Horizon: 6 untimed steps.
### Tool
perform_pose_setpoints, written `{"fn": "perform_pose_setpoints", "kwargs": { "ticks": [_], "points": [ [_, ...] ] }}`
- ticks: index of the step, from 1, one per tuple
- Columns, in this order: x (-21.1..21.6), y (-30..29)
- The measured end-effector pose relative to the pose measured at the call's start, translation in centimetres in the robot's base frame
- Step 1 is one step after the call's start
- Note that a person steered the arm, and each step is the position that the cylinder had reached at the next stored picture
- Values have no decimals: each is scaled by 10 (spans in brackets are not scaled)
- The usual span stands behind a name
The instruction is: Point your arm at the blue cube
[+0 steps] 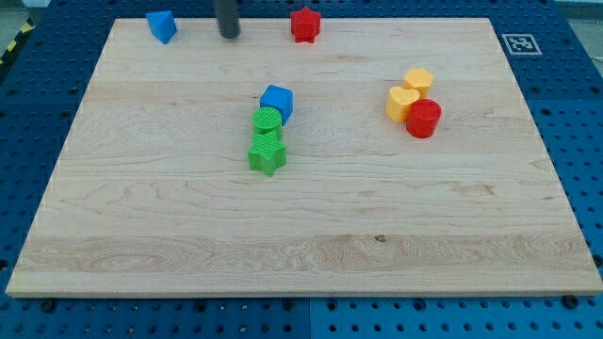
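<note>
The blue cube point(277, 100) sits near the middle of the wooden board, touching a green cylinder point(268, 120) just below it. A green star-shaped block point(268, 153) lies right below the cylinder. My tip point(229, 35) is at the view's top, well above and left of the blue cube, between a second blue block point(161, 25) at the top left and a red star-shaped block point(304, 24). The tip touches no block.
At the view's right a cluster holds a yellow hexagonal block point(418, 80), a yellow heart-shaped block point(401, 103) and a red cylinder point(424, 118). The wooden board point(301, 235) lies on a blue pegboard table. A marker tag point(520, 43) sits at the top right.
</note>
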<state>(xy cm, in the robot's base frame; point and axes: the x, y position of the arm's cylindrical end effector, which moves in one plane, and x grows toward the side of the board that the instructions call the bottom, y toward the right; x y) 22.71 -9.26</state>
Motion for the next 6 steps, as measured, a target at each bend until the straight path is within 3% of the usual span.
{"fn": "perform_pose_setpoints", "kwargs": {
  "ticks": [2, 3, 6],
  "points": [
    [62, 69],
    [118, 89],
    [131, 89]
  ]
}}
